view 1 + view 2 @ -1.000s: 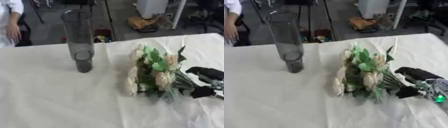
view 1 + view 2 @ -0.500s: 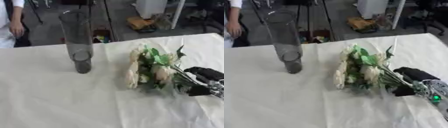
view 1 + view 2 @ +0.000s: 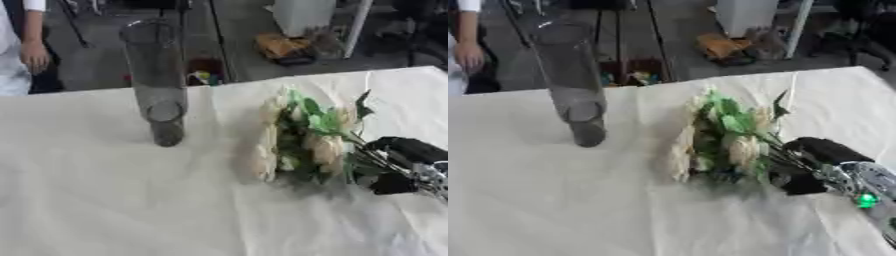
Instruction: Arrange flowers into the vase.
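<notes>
A tall clear glass vase point(image 3: 158, 80) stands upright on the white tablecloth at the left of centre. A bunch of cream flowers point(image 3: 302, 136) with green leaves lies on the cloth right of centre, blooms pointing left and up. My right hand point(image 3: 814, 165) comes in from the right edge, its black fingers and thumb open on either side of the stems at the bunch's right end. The vase stands well to the left of the flowers, apart from them. My left hand shows in no view.
The white tablecloth point(image 3: 105, 200) covers the whole table, with its far edge behind the vase. Beyond that edge lie a dark floor, table legs and an orange-brown thing point(image 3: 282, 46). A person stands at the far left.
My right hand has barely moved, and the flower bunch still lies on the cloth. The vase has not moved; the view has shifted a little.
</notes>
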